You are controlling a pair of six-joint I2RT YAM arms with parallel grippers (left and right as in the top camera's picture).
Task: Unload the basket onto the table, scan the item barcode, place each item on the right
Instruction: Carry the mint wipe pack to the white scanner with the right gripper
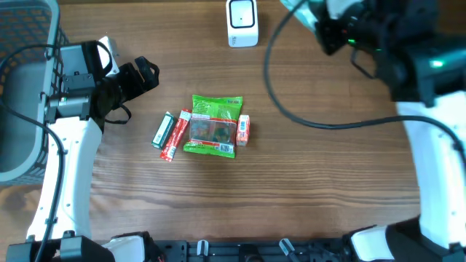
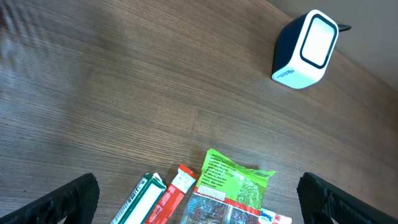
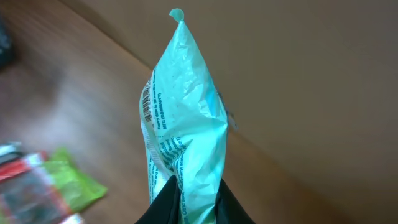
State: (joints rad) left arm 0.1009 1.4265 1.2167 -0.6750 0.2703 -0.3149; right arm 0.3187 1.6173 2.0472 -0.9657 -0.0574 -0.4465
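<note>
1. The right gripper (image 3: 182, 200) is pinched tight on the bottom of a mint-green bag (image 3: 186, 118). The bag stands up out of the fingers with its pointy tip on top, so the item is up in the air by the far right of the table (image 1: 328, 189), not lying on the wood
2. Writing on the bag: a barcode (image 3: 147, 107) runs down its left edge in the right wrist view, with a block of tiny print beside it, way too small to read
3. The scanner (image 1: 242, 22) sits at the table's far edge, a white box with a dark-rimmed window. There's small lettering on its side in the left wrist view, but I can't make it out
4. The left gripper (image 1: 144, 75) has its jaws spread wide with nothing in them, and it hovers left of the pile
5. The pile in the middle is a green packet (image 1: 213, 125) with a red stick (image 1: 176, 135) and a green-and-white stick (image 1: 162, 132) side by side on its left. A small red-orange pack (image 1: 243, 129) is on its right, and all the print is unreadable
6. Room: there's bare wood between the pile and the scanner, and more to the right. A wire basket (image 1: 22, 94) sits on the left edge, and a black cable (image 1: 266, 62) loops over the table right of the pile
</note>
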